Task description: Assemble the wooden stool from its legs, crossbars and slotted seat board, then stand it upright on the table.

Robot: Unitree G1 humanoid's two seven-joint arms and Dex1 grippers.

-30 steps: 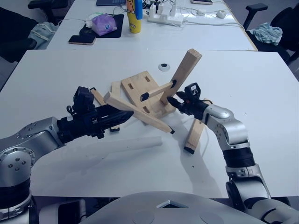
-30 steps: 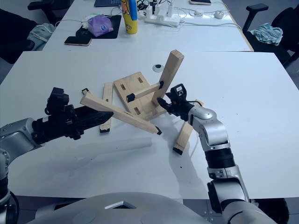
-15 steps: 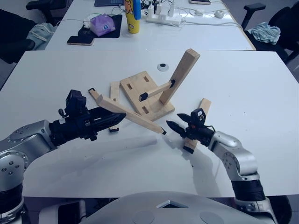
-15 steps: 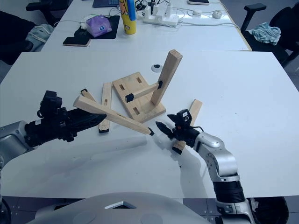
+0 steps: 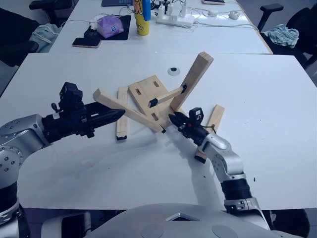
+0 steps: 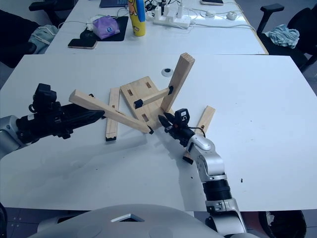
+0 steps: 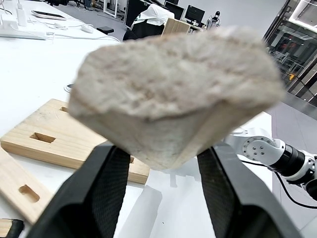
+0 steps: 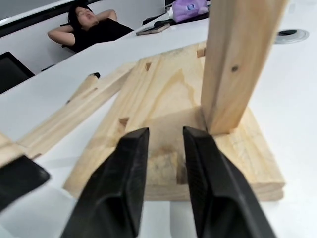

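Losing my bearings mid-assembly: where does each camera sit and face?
Eye views: on the head, looking forward and down over the table; both arms show, left gripper holding a leg.
Left wrist view: looks along its fingers at that leg's end.
Right wrist view: looks past the closing right gripper at the seat board and its standing leg.
Both wrist views share the seat board.

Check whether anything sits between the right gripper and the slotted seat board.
Nothing visible does. The right gripper, closing, faces the near edge of the seat board, beside the standing leg. The held leg in the left gripper ends beside it, not between.
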